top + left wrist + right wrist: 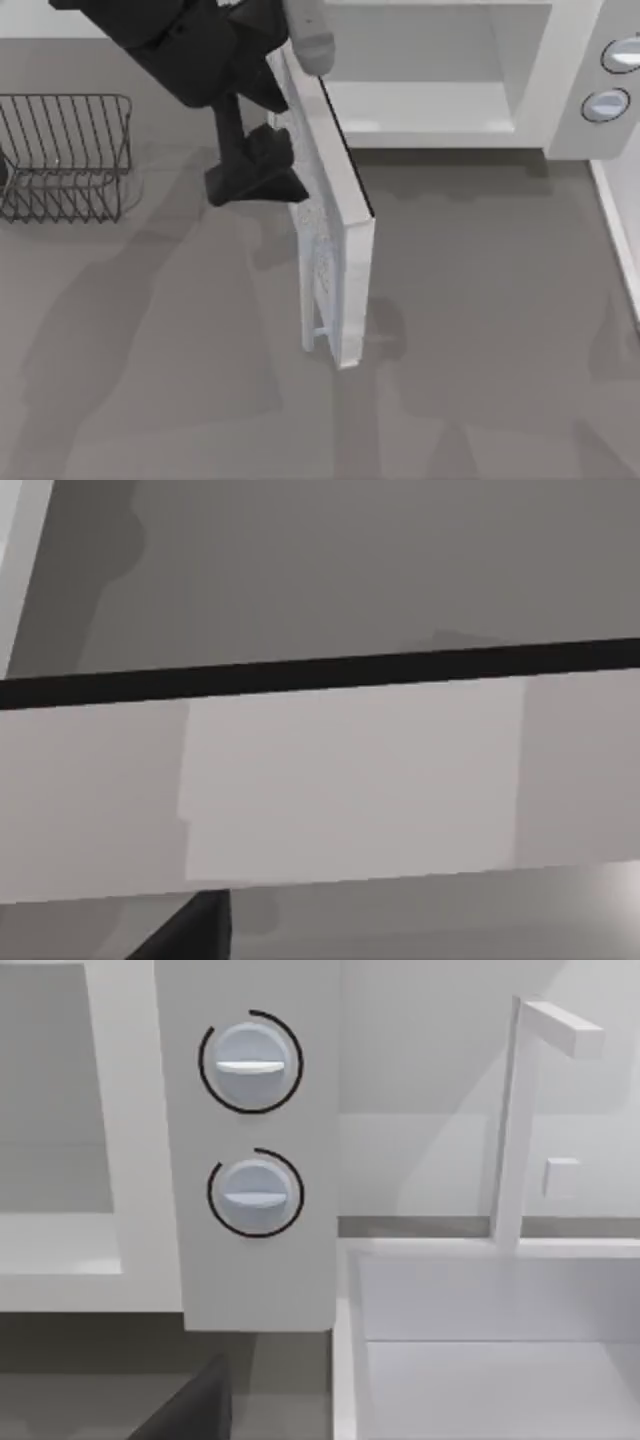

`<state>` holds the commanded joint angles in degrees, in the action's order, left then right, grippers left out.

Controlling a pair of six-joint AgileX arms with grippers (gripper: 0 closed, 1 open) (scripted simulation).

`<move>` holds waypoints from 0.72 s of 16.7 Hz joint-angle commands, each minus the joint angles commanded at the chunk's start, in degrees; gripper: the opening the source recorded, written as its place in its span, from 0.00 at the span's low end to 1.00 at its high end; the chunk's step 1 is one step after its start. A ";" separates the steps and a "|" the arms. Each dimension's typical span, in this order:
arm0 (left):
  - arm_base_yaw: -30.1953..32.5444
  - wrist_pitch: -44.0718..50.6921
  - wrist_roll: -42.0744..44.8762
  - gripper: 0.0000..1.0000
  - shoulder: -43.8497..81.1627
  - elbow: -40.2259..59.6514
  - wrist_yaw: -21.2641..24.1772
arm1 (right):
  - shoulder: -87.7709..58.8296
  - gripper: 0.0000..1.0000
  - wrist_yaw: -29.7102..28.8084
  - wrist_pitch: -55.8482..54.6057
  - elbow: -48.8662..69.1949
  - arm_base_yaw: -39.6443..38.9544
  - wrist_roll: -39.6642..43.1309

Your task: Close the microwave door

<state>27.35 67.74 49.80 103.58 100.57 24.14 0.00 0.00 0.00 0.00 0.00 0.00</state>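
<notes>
at the far left of the table (pixel 480 330) stands a dark wire basket (pixel 66 156), well apart from everything else.

next comes my left arm, reaching in from the upper left of the top view. my left gripper (pixel 262 172) hangs low just beside the outer face of the microwave door (pixel 338 240), on the door's left side, its black fingers (pixel 250 183) pointing at the panel. whether they touch it i cannot tell, and i cannot tell how far apart my jaws stand; nothing is between them that i can see. from my left wrist the door's pale panel (pixel 350 790) runs across the view with a black strip along one edge, very near, and a dark fingertip (pixel 195 930) shows at the border.

the microwave door stands wide open, swung out from the microwave body (pixel 560 80) toward the front of the table, hinged at the left of the opening. its bar handle (pixel 318 335) sits near the free end, on the left face.

to the right, the cavity (pixel 420 70) lies open, and past it are the two round knobs (pixel 606 104).

my right wrist looks at those knobs (pixel 252 1195) and at a white sink (pixel 490 1340) with a faucet (pixel 520 1110) just beside the microwave body. a dark finger of my right gripper (pixel 190 1410) edges in; i cannot tell its jaw state.
</notes>
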 joint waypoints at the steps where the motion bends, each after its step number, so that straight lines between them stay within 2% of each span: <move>1: 0.32 -0.95 -0.32 1.00 0.00 -0.94 -0.10 | 0.00 1.00 0.00 0.00 0.00 0.00 0.00; 5: 0.44 -1.27 -0.43 1.00 0.01 -1.25 -0.14 | 0.00 1.00 0.00 0.00 0.00 0.00 0.00; 12: 0.44 -1.27 -0.43 0.47 0.01 -1.25 -0.14 | 0.00 1.00 0.00 0.00 0.00 0.00 0.00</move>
<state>27.79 66.47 49.37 103.59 99.32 24.00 0.00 0.00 0.00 0.00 0.00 0.00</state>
